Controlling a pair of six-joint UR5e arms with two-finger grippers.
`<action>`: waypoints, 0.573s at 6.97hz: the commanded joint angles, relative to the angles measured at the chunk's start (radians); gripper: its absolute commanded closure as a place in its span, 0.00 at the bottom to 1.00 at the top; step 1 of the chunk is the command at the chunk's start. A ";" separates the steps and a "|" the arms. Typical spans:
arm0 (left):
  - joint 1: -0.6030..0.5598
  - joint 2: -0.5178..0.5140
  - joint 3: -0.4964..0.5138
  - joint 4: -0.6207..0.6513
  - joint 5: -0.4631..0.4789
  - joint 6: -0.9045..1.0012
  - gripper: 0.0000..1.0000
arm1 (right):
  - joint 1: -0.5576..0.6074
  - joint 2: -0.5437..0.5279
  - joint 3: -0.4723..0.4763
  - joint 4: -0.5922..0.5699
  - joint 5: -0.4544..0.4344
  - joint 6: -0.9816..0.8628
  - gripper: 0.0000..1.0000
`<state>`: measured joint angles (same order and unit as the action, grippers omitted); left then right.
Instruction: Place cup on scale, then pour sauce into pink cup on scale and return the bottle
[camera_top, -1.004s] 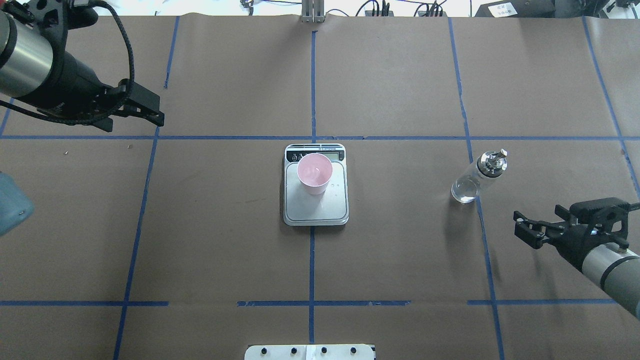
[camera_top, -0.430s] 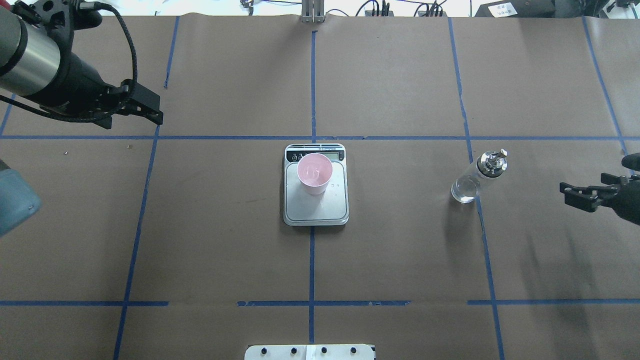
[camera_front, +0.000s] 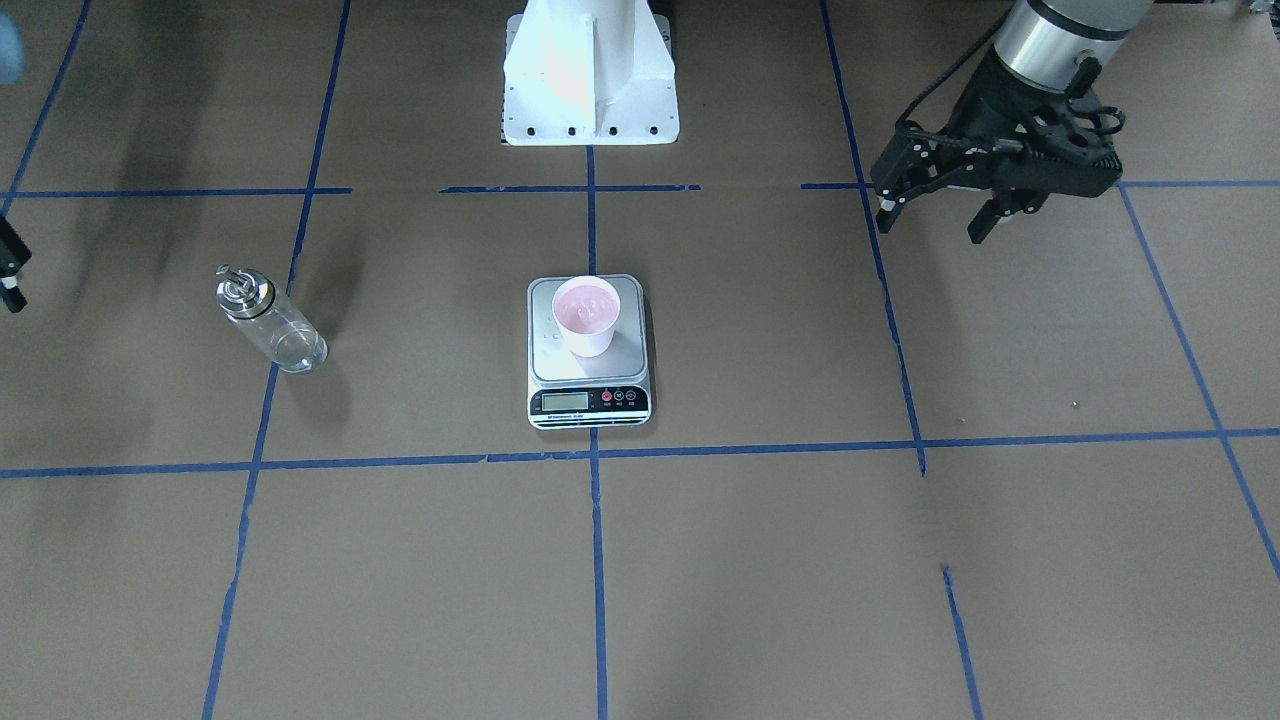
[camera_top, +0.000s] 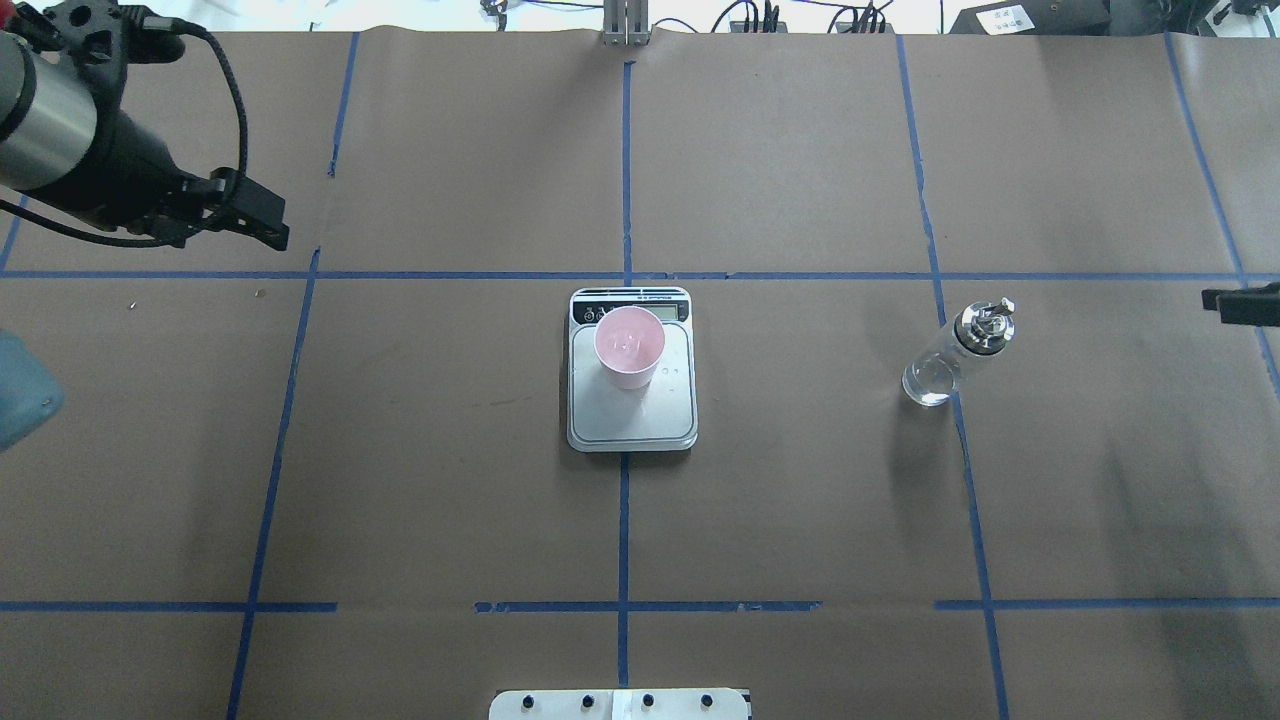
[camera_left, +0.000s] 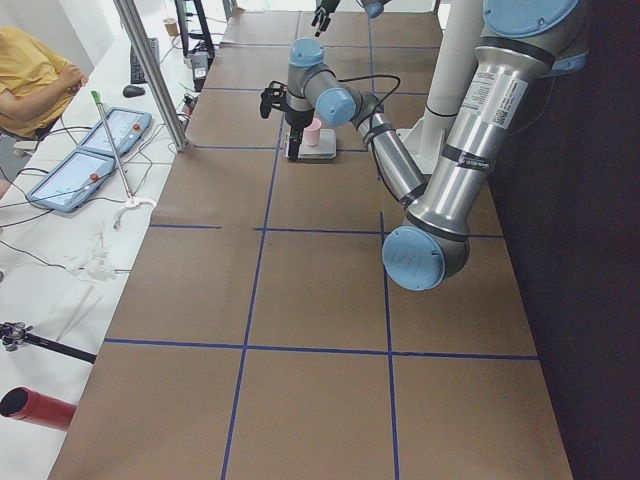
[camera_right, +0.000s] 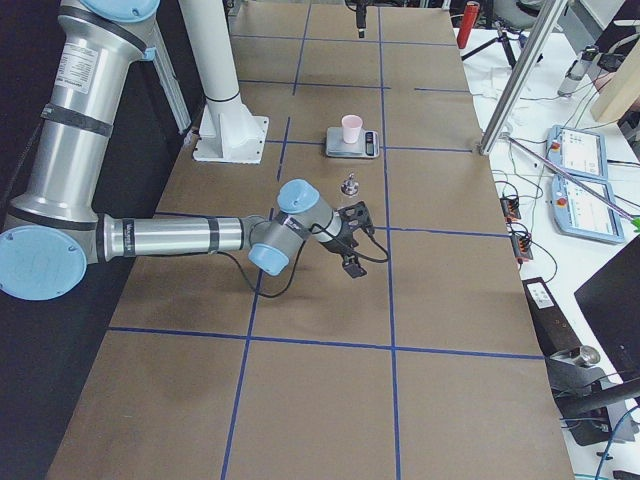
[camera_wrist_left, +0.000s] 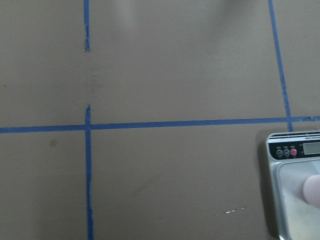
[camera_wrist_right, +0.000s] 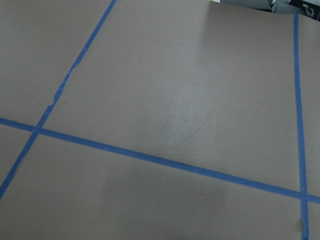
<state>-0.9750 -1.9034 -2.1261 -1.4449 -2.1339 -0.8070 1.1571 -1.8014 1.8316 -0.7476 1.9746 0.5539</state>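
Since a second ago my right gripper (camera_top: 1238, 303) has slid outward; it is wide open. Beyond, the glass bottle (camera_top: 948, 357) stands alone, then the pink cup (camera_top: 629, 346) upright on the scale (camera_top: 640, 418). Farthest, left gripper (camera_front: 930, 220) spread, empty.

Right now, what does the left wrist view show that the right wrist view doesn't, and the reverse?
Only the left wrist view: the scale at its right edge, display and buttons visible, with a sliver of the pink cup on its platform. Only the right wrist view: a faint curved mark on the paper. Both: brown table paper crossed by blue tape lines.
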 joint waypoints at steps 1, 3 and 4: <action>-0.133 0.096 0.030 -0.002 -0.004 0.278 0.00 | 0.203 0.217 -0.006 -0.457 0.153 -0.322 0.00; -0.317 0.118 0.145 0.001 -0.033 0.537 0.00 | 0.303 0.255 -0.006 -0.672 0.222 -0.490 0.00; -0.409 0.118 0.228 0.000 -0.094 0.669 0.00 | 0.309 0.240 -0.008 -0.744 0.246 -0.491 0.00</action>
<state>-1.2662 -1.7904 -1.9923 -1.4445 -2.1732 -0.3039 1.4386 -1.5578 1.8251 -1.3836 2.1851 0.1045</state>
